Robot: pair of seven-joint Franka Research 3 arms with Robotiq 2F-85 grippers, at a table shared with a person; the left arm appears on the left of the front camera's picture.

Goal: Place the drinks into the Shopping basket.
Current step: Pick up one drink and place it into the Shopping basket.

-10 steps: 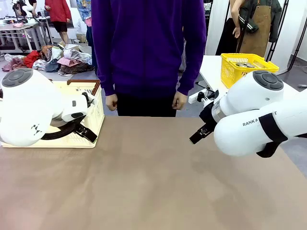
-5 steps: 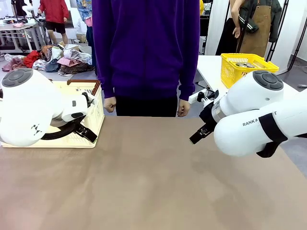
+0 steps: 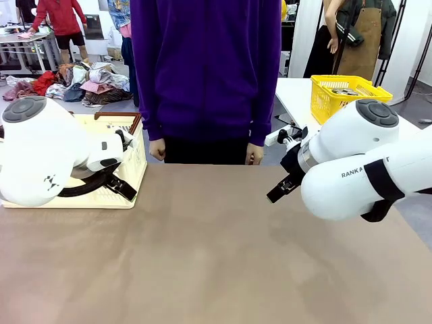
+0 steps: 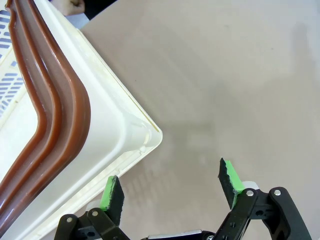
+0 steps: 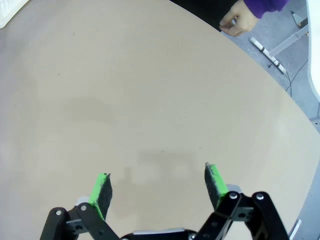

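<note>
The drinks are out of view. The Shopping basket (image 3: 137, 164), cream-white with brown handles, stands at the table's far left, partly behind my left arm (image 3: 40, 155). In the left wrist view its corner (image 4: 115, 130) and brown handles (image 4: 55, 110) lie just ahead and to the left of my left gripper (image 4: 171, 184), which is open and holds nothing; one green pad (image 4: 112, 192) hangs over the basket's rim. My right gripper (image 5: 158, 186) is open over bare tabletop, nothing between its pads. My right arm (image 3: 358, 162) sits at the right side.
A person in a purple top (image 3: 206, 67) stands at the far edge, hands (image 3: 157, 150) hanging by the table; one hand (image 5: 237, 22) shows in the right wrist view. A yellow mesh basket (image 3: 344, 94) stands on another table at the back right. The brown tabletop (image 3: 216, 256) is bare.
The person's hands have shifted slightly at the far edge. Both arms and grippers have stayed still.
</note>
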